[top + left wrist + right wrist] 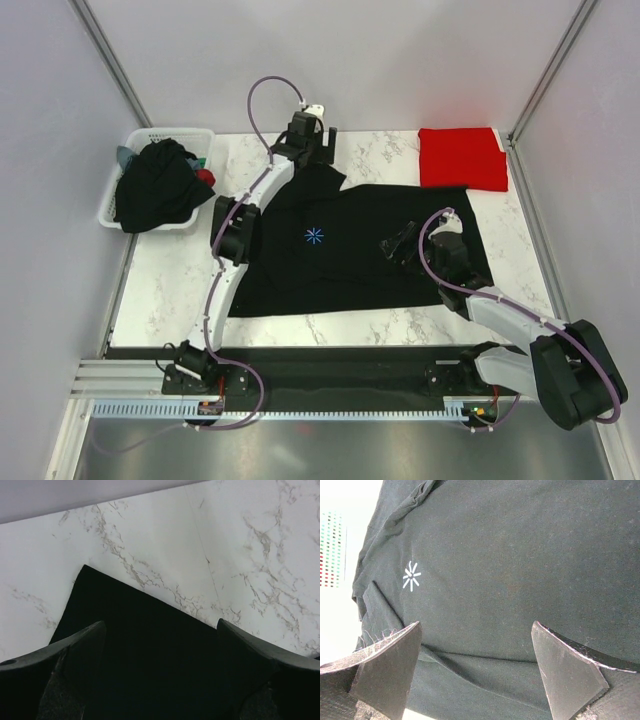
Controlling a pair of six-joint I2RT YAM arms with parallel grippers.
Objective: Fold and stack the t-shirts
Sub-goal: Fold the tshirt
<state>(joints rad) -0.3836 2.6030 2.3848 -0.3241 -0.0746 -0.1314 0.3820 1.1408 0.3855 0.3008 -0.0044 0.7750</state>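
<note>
T-shirts lay in three spots. At the far left corner of the white marble-patterned table (180,290) stood a white plastic slotted basket (112,200). It held a heap of dark crumpled clothing (155,185) that rose above the rim and spilled over the near edge. A scrap of teal cloth (124,155) showed at the heap's left side and a scrap of red cloth (205,177) at its right. I could not tell how many garments were in it.

Across the middle of the table a black cloth t-shirt (350,250) lay spread out and mostly flat, its near edge running fairly straight. A small light-blue starburst mark (314,236) sat left of its centre. From the right wrist camera the cloth looked smooth in the middle, with wrinkles bunched toward one end and a long crease near the edge.

A plain bright red t-shirt (460,157) lay folded into a neat rectangle in the far right corner, just beyond the black one.

The left pincer (160,625) hung over the black shirt's far edge, where a corner of cloth met bare marble, jaws spread wide and holding nothing. The right pincer (476,625) hovered over the shirt's right half, likewise spread and empty.
</note>
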